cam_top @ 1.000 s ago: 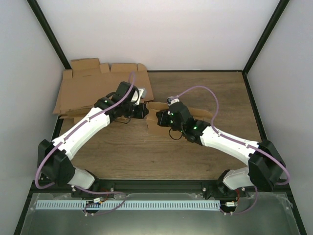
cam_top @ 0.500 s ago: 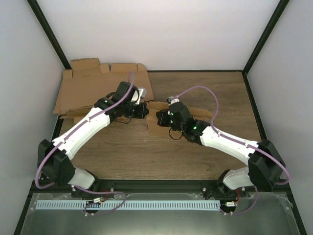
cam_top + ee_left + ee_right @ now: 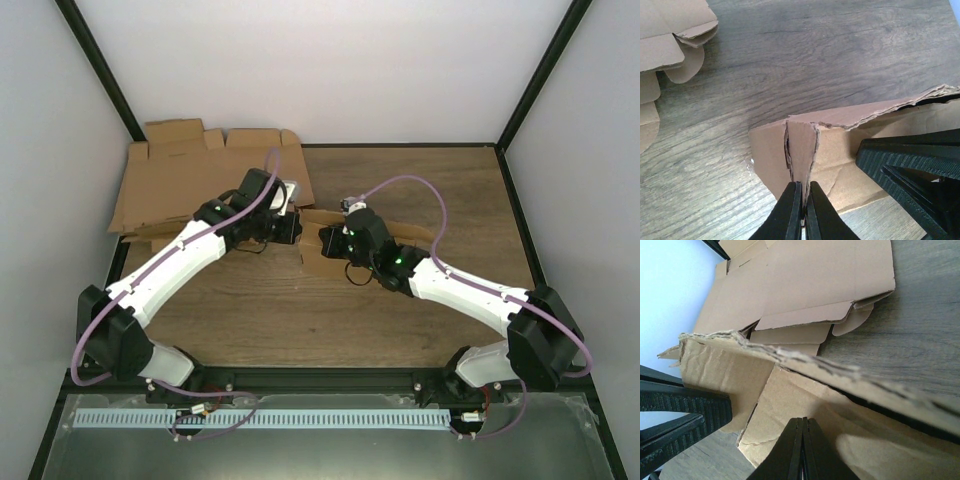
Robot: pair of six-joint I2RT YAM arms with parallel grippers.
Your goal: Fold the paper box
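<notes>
Wood-grain table (image 3: 400, 320), white walls (image 3: 330, 70), paper box (image 3: 840, 165)

We take this for a robotics lab test cell; white wall panels (image 3: 330, 70) close it on the far side, left and right, joined by thin black frame posts (image 3: 100, 72); a white jointed robot arm (image 3: 170, 262) on the left and a matching white arm (image 3: 470, 290) on the right are bolted to a black rail (image 3: 330, 378) at the near edge of a brown wood-grain tabletop (image 3: 300, 320); flat brown cardboard blanks (image 3: 170, 180) lie piled in the far left corner.
</notes>
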